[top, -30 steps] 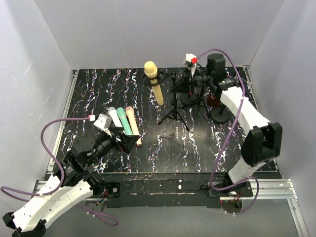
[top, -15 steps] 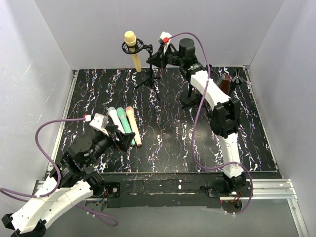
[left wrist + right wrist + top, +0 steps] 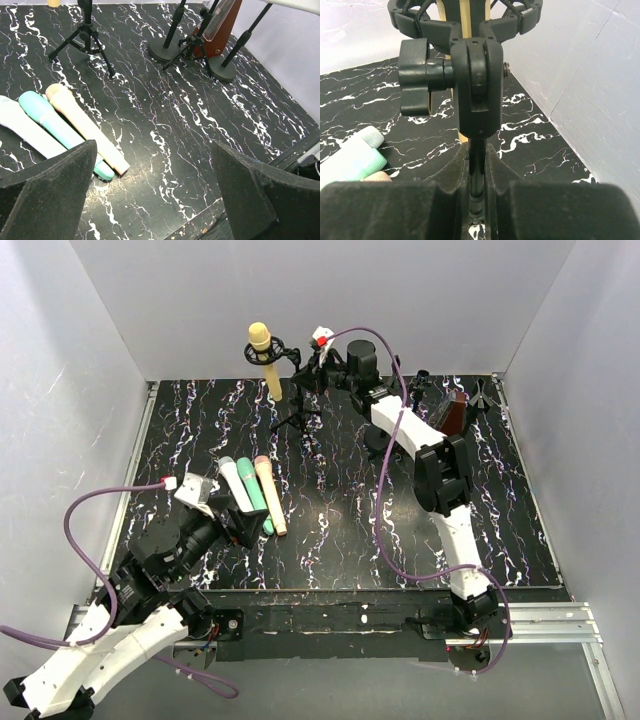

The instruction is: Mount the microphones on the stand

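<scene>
A yellow microphone (image 3: pixel 262 358) sits in the shock mount of a black tripod stand (image 3: pixel 296 405) at the back of the table. My right gripper (image 3: pixel 318 367) is shut on the stand's pole (image 3: pixel 479 160), just below the mount clamp. The yellow microphone also shows in the right wrist view (image 3: pixel 465 20). A white microphone (image 3: pixel 233 483), a mint green microphone (image 3: pixel 254 492) and a peach-pink microphone (image 3: pixel 271 495) lie side by side at the front left. My left gripper (image 3: pixel 243 527) is open and empty above their tail ends. They also show in the left wrist view: white (image 3: pixel 22 129), mint (image 3: pixel 56 127), peach (image 3: pixel 85 126).
A brown metronome (image 3: pixel 452 412) stands at the back right among other black stands, two with round bases (image 3: pixel 164 50) (image 3: pixel 223 70). The holder on top of a round-based stand is in the back right corner. White walls enclose the table on three sides.
My right arm has carried the stand with the yellow microphone from the back middle to the back left. My left gripper has drawn back a little toward the left.
</scene>
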